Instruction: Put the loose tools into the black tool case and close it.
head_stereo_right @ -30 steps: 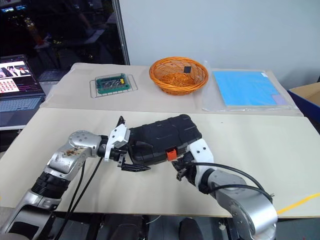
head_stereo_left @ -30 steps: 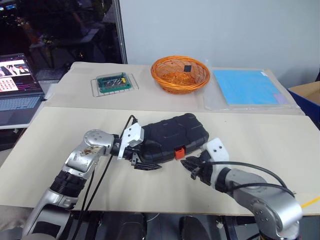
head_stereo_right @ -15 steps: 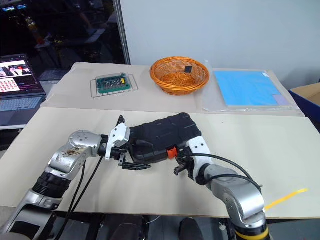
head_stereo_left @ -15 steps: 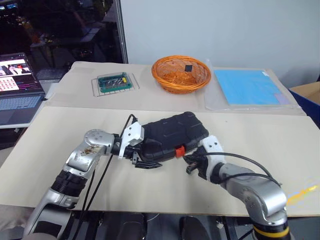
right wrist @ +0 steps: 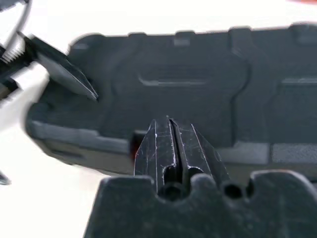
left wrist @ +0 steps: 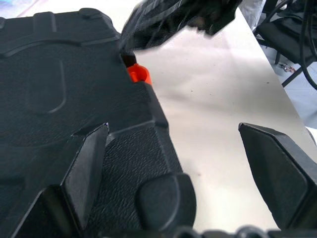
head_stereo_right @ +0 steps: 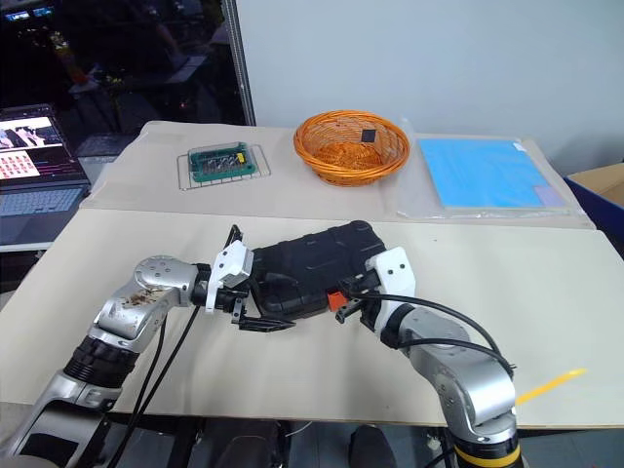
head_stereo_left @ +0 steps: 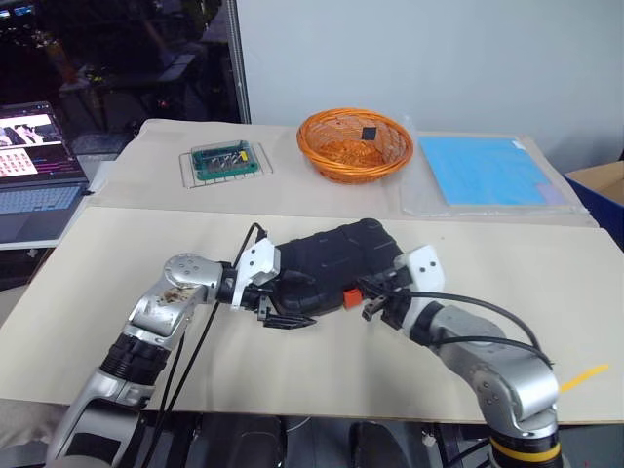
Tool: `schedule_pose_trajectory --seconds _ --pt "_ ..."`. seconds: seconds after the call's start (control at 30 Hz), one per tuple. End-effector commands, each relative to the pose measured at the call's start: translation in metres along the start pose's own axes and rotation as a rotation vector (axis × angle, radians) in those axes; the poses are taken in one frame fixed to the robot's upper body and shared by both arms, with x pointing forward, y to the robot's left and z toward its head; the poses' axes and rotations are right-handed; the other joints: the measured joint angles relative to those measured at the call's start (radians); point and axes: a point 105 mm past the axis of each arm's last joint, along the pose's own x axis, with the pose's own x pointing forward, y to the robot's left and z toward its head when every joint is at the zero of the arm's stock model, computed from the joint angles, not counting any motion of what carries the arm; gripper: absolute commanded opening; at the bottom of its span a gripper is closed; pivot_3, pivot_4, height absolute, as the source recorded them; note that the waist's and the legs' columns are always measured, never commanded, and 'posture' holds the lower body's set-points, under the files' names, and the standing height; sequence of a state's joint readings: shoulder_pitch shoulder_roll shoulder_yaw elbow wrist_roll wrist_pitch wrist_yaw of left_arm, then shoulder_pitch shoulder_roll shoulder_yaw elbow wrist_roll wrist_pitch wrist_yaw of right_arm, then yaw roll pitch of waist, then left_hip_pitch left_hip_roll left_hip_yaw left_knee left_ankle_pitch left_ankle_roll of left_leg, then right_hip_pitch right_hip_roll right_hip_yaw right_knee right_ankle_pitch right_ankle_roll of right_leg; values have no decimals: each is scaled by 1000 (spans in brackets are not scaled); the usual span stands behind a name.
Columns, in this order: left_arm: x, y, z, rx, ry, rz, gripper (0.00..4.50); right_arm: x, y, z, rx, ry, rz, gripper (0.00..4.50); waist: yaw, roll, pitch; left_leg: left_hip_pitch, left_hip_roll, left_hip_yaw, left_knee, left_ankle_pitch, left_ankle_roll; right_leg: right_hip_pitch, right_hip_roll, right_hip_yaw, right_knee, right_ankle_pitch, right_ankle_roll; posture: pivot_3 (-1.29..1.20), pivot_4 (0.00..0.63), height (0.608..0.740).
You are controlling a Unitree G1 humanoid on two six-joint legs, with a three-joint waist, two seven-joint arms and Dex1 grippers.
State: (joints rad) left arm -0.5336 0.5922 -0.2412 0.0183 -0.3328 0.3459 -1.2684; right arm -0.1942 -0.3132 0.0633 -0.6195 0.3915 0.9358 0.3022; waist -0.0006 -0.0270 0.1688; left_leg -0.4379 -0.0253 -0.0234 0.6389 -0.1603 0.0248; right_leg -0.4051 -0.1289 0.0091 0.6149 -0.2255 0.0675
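Half the orange latch point(left wrist: 138, 73) (case point(head_stereo_left: 331, 255) closed) shows.

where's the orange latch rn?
Orange latch sits on the near front edge of the closed black tool case, mid-table, just left of the shut right gripper.

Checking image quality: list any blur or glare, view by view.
Right wrist view: black tool case soft, table blown white beyond it. Left wrist view: right tool smeared above the orange latch. Eye views: sharp, evenly lit.
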Motion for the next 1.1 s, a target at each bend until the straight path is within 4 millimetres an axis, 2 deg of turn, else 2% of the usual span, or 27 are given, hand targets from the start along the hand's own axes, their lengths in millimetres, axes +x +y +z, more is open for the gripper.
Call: schedule_pose_trajectory --seconds 0.03,0.17,0.37,0.53,0.67,0.87,1.1 --pt "0 -2 -22 -65 66 12 4500 2 1 -14 -43 43 4 35 0 0 0 0 0 0 0 0 0 0 0 0 0 0 0 0 150 740" --pt "0 -3 -23 -69 66 16 4500 1 5 -22 -91 60 22 35 0 0 -3 1 1 0 0 -1 -1 1 1 0 -1 -1 -2 0 150 740" --pt "0 -4 -24 -76 63 17 4500 -7 0 4 -68 -113 -6 35 -1 0 -4 2 1 0 0 -3 -5 1 1 0 -1 -1 -2 0 150 740" --pt "1 -3 -24 -76 63 14 4500 -16 0 12 -58 -164 -5 35 0 0 -4 2 1 0 0 -3 -5 1 1 0 -1 -1 -2 0 150 740" --pt "1 -4 -24 -76 63 13 4500 -18 2 7 -57 -148 0 35 0 0 -4 2 1 0 -1 -3 -4 1 1 0 -1 -1 -2 0 150 740" --pt "1 -4 -25 -77 65 10 4500 -11 8 0 -62 -123 21 35 0 0 -4 2 1 1 -1 -3 -5 1 1 0 -2 -1 -2 0 150 740" --pt "0 -5 -25 -79 67 12 4500 -7 8 -34 -116 35 25 35 0 1 -5 2 1 1 -1 -3 -5 1 1 0 -2 -1 -2 0 150 740"
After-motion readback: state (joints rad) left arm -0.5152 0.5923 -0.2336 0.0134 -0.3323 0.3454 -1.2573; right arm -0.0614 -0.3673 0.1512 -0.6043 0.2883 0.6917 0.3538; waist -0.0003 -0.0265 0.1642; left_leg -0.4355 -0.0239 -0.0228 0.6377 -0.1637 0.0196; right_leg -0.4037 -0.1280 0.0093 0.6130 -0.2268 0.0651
